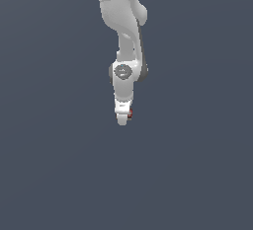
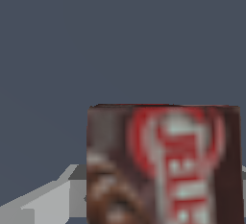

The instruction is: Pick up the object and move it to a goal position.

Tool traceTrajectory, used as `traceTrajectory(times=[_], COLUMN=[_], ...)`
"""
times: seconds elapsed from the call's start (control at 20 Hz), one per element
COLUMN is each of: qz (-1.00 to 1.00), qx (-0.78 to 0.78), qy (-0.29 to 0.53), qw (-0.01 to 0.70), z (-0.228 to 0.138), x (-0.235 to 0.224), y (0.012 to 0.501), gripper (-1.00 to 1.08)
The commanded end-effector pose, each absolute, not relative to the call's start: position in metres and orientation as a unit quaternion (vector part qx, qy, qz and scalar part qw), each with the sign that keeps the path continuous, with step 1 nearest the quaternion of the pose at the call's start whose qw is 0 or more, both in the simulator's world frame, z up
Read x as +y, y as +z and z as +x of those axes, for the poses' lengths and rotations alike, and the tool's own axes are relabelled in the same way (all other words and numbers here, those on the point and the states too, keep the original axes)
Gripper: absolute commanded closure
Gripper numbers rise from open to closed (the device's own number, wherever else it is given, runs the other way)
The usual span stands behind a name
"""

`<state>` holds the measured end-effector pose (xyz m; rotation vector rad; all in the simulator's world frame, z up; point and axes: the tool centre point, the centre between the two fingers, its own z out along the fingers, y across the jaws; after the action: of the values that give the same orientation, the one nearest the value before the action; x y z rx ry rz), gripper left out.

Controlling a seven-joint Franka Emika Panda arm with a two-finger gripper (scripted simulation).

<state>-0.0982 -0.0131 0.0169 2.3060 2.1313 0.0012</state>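
The white arm hangs straight down in the exterior view, and my gripper sits at its lower end above the plain grey ground. The object shows there only as a tiny red and dark speck at the gripper's side, on the exterior view's right. In the wrist view the object is very close: a blocky box, dark brown with a red ring and whitish letters. It sits between the grey fingers, and the gripper is shut on it.
A flat, uniform dark grey surface surrounds the arm in both views. No other objects, containers or edges show.
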Motion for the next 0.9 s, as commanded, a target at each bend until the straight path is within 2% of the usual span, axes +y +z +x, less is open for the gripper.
traceTrajectory(times=[0.0, 0.4, 0.85], qz=[0.735, 0.735, 0.735], qx=[0.678, 0.678, 0.678], qy=[0.0, 0.001, 0.001], qw=[0.001, 0.0, -0.001], z=[-0.097, -0.075, -0.025], x=[-0.013, -0.008, 0.002], y=[0.018, 0.036, 0.077], gripper=[1.08, 1.08, 1.08])
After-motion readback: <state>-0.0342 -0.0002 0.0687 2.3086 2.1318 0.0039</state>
